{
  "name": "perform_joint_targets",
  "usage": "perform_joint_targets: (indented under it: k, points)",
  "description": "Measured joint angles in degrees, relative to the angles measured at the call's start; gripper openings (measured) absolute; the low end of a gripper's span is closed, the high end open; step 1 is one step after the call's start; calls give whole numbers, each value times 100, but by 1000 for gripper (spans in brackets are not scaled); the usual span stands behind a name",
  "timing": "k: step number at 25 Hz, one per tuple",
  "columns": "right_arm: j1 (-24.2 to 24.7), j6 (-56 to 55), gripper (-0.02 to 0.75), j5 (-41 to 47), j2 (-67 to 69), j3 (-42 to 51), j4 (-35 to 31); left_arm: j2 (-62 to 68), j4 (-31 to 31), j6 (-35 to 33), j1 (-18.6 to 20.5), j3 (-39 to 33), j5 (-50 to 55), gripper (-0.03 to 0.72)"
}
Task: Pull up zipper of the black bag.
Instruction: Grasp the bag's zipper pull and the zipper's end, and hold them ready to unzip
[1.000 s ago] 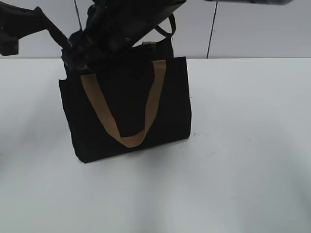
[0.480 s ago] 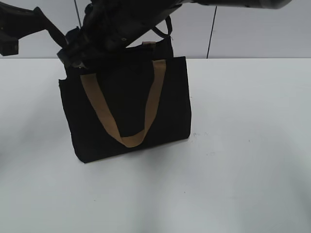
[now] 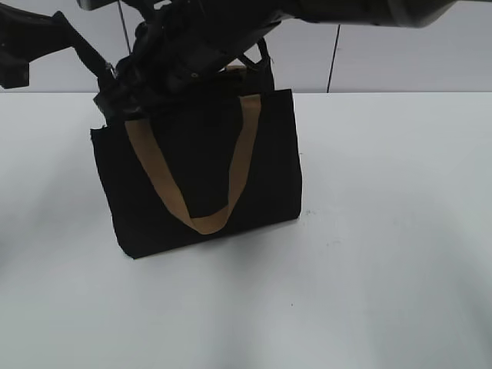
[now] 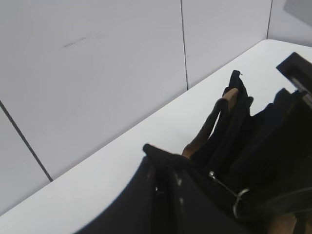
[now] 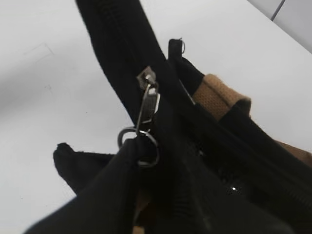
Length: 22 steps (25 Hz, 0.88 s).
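Observation:
The black bag (image 3: 200, 169) stands upright on the white table, one tan strap (image 3: 157, 181) hanging down its front. My left gripper (image 3: 104, 81) is shut on the bag's top left corner; in the left wrist view the fingers (image 4: 163, 168) pinch black fabric. My right gripper (image 3: 134, 96) reaches across from the right to that same end of the top edge. In the right wrist view it (image 5: 141, 151) is closing on the ring of the zipper (image 5: 148, 100), a silver pull tab on the black zip track (image 5: 117, 44). The pull also shows in the left wrist view (image 4: 229, 192).
The white table (image 3: 384, 231) stretches to the right of and in front of the bag. A pale panelled wall (image 3: 384, 54) stands close behind it. The second tan strap (image 5: 217, 97) lies beside the zip track.
The right gripper has hardly moved over the bag's top. The bag's top left corner has shifted slightly left. The left grip holds; the right is still closing.

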State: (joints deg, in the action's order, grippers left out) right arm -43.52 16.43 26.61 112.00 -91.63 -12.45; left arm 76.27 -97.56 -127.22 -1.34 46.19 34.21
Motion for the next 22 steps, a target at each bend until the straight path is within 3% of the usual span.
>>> perform_joint_targets:
  k: [5,7,19,22]
  points:
    - [0,53,32,45,-25,0,0,0,0,0,0,0,-17,20]
    - [0,82,-1,55,-25,0,0,0,0,0,0,0,-17,20]
    - [0,379,10,336,-137,0,0,0,5,1,0,0,-17,20]
    - [0,915,183,396,-314,0,0,0,5,1,0,0,-17,20]
